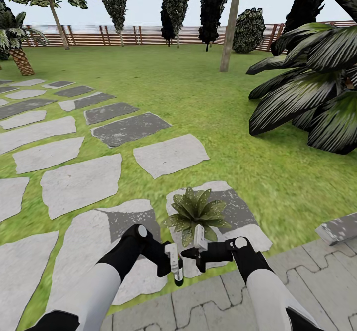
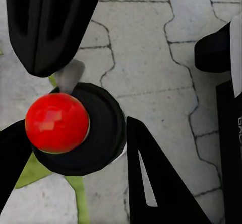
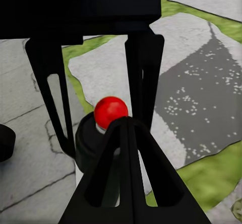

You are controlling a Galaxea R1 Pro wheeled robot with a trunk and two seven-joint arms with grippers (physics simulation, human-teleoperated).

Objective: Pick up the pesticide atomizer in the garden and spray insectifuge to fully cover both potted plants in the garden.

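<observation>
White spray bottle (image 1: 174, 264) sits gripped in our left claw (image 1: 175, 267), just short of one potted plant (image 1: 197, 214) on its stone. Right claw (image 1: 199, 246) beside it; state unclear. We judge spraying is next: aim nozzle at leaves.

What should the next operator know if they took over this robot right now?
Left tool: shut on the pesticide atomizer, red tip towards the wrist camera.
Right tool: shut, holding nothing, close beside the atomizer.
Things: one potted plant stands on a stepping stone just ahead of both tools, at the edge of the paving.
Done: atomizer picked up and brought to this plant.
Left: whether this plant has been sprayed cannot be told, so cover it fully, then find and spray the second one.
</observation>
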